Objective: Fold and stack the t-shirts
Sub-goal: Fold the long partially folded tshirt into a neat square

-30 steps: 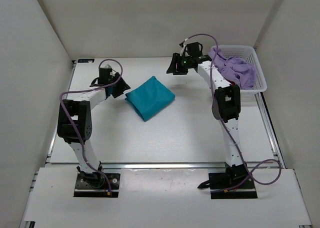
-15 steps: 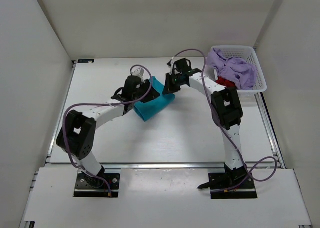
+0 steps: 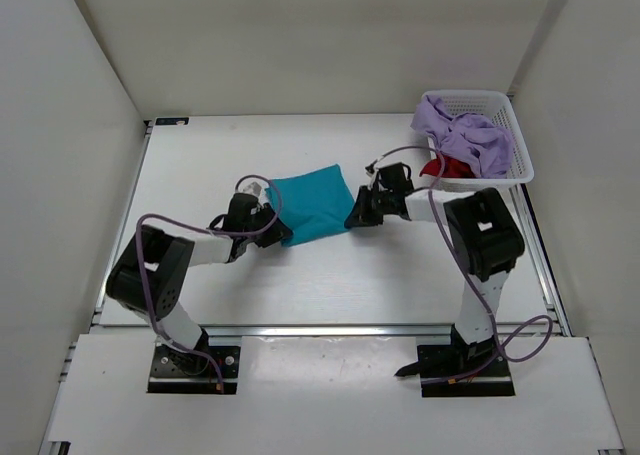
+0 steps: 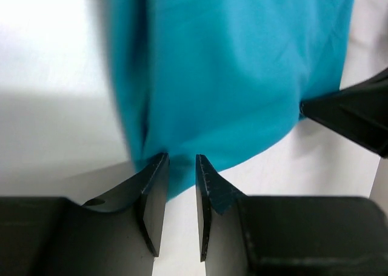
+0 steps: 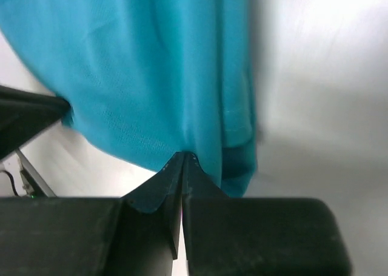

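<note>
The teal t-shirt (image 3: pixel 312 203) lies folded mid-table, stretched between both grippers. My left gripper (image 3: pixel 273 229) sits low at its near left corner; in the left wrist view (image 4: pixel 180 164) the jaws stand close together with a fold of the teal cloth (image 4: pixel 230 76) between their tips. My right gripper (image 3: pixel 353 218) is at the shirt's right edge; in the right wrist view (image 5: pixel 183 158) its jaws are shut, pinching the teal hem (image 5: pixel 139 76). The lavender t-shirt (image 3: pixel 465 135) and the red t-shirt (image 3: pixel 446 167) lie crumpled in the basket.
The white mesh basket (image 3: pixel 522 160) stands at the back right, just beyond the right arm. White walls close in the table on the left, back and right. A metal rail runs along the table's near edge (image 3: pixel 330 327).
Both arms came down and in from the back of the table to the teal t-shirt's two sides. Both grippers closed on it, and the shirt has turned and shifted slightly nearer.
</note>
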`<state>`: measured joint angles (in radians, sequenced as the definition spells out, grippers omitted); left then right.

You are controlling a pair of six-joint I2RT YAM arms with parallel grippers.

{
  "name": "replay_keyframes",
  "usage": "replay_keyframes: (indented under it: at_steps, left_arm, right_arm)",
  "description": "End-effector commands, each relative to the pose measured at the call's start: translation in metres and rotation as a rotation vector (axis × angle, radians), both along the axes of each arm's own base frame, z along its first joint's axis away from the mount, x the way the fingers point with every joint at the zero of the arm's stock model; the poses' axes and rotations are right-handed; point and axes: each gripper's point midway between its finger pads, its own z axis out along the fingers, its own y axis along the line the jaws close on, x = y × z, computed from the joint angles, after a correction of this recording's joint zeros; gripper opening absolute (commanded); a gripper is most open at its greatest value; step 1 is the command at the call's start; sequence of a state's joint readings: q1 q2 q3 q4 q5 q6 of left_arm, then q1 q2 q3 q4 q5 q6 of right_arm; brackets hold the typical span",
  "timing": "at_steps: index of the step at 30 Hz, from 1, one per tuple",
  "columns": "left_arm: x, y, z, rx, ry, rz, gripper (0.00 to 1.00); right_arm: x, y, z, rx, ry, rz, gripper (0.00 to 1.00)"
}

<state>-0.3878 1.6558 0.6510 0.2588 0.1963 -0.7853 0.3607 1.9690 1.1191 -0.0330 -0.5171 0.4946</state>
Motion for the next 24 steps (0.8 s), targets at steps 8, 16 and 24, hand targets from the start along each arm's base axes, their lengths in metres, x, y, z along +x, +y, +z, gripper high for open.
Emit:
replay_keyframes:
  at_steps: [8, 16, 24]
  left_arm:
    - [-0.038, 0.011, 0.077, -0.058, -0.165, -0.013, 0.4]
    - [0.031, -0.037, 0.1, -0.089, -0.176, -0.069, 0.39]
    - [0.088, -0.015, 0.034, -0.036, -0.044, 0.025, 0.35]
  right_arm:
    - [-0.034, -0.008, 0.063, 0.018, -0.129, -0.032, 0.22]
    - [0.024, 0.014, 0.09, 0.062, -0.244, 0.008, 0.0]
    - [0.086, 0.005, 0.038, 0.059, -0.181, -0.05, 0.0]
